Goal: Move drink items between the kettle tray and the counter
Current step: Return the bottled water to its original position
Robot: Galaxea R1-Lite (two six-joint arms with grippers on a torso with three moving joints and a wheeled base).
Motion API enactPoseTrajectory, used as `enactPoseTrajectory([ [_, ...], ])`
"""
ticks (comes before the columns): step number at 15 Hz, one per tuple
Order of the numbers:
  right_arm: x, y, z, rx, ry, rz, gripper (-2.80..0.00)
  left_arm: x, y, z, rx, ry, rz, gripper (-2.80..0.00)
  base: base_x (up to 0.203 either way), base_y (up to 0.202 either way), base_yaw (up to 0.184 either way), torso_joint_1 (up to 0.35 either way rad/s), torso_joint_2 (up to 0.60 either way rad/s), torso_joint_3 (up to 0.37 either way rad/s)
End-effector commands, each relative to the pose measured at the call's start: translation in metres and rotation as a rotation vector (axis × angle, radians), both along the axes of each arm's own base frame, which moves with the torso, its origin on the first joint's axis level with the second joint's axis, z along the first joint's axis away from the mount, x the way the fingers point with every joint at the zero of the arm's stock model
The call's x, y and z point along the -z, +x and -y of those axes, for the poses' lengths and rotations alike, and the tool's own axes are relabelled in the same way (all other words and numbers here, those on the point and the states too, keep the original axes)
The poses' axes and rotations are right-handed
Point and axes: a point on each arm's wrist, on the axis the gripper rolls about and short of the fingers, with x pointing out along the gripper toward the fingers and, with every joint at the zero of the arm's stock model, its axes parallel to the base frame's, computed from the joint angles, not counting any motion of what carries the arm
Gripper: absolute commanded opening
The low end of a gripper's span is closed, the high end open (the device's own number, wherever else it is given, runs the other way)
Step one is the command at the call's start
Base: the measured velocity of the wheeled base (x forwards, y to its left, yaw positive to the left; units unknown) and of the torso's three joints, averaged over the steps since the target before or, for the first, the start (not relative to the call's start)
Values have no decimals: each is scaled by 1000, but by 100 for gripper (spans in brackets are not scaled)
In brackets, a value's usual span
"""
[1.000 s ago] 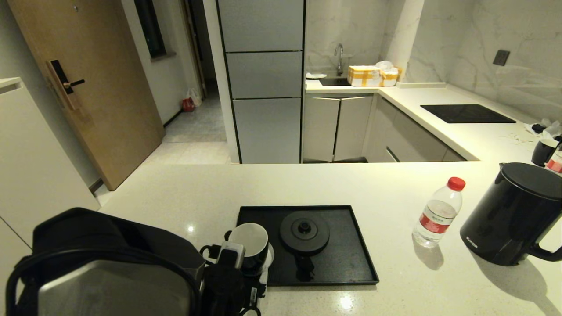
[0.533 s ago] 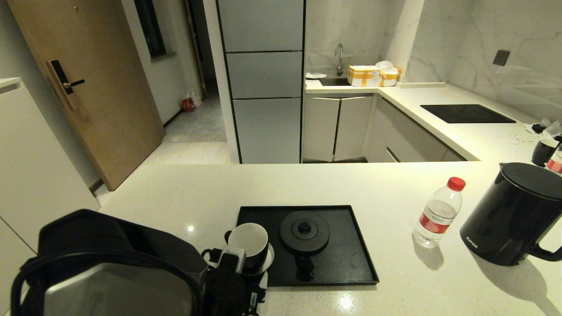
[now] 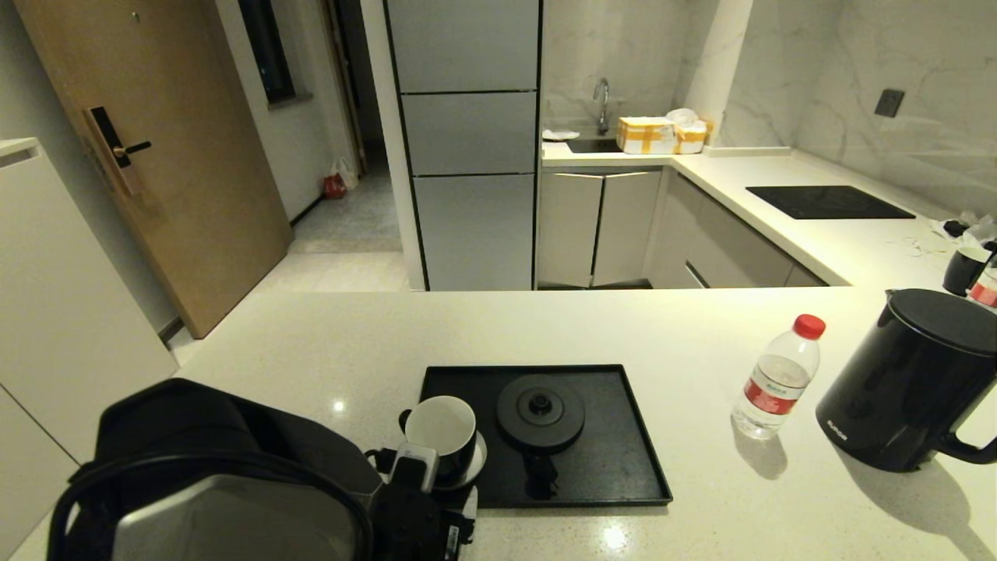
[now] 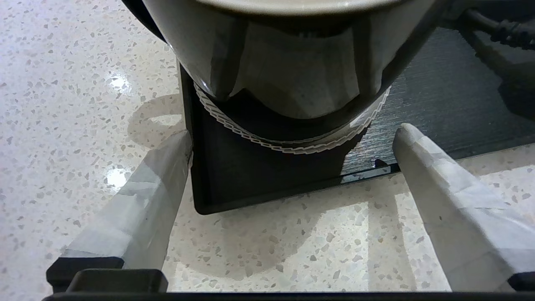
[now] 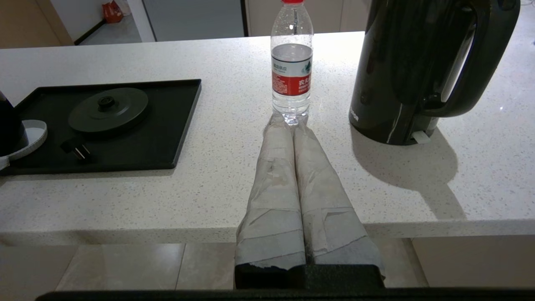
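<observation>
A black mug [image 3: 442, 431] with a white inside stands on a white coaster [image 4: 292, 147] in the near-left corner of the kettle tray [image 3: 619, 444]. My left gripper [image 4: 292, 134] is open just in front of the mug, low over the counter [image 3: 545, 327]; its fingers [image 4: 138, 209] straddle the tray corner and touch nothing. The tall black kettle [image 3: 903, 382] and the red-capped water bottle [image 3: 775, 378] stand on the counter to the right. My right gripper [image 5: 291, 125] is shut and empty, hanging off the counter's front edge and pointing at the bottle [image 5: 291, 67].
The round kettle base [image 3: 540, 411] and its plug [image 5: 77, 150] lie on the tray. Another mug [image 3: 964, 269] and clutter sit at the far right, with a black hob panel [image 3: 829, 201] behind. Bare counter lies between tray and bottle.
My left arm has come down a little, staying close to the mug. The mug, bottle and kettle have not moved.
</observation>
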Motion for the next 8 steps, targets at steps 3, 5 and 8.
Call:
enactPoseTrajectory([
  [3, 0, 0, 0, -1, 0, -1, -280, 12, -7, -3, 0, 30, -47, 0, 0, 0, 0, 0, 0, 0],
  [5, 0, 0, 0, -1, 0, -3, -280, 11, -10, -6, -7, 32, -52, 0, 0, 0, 0, 0, 0, 0],
  [8, 0, 0, 0, -1, 0, -3, -280, 9, -11, -5, -24, 22, -42, 0, 0, 0, 0, 0, 0, 0],
])
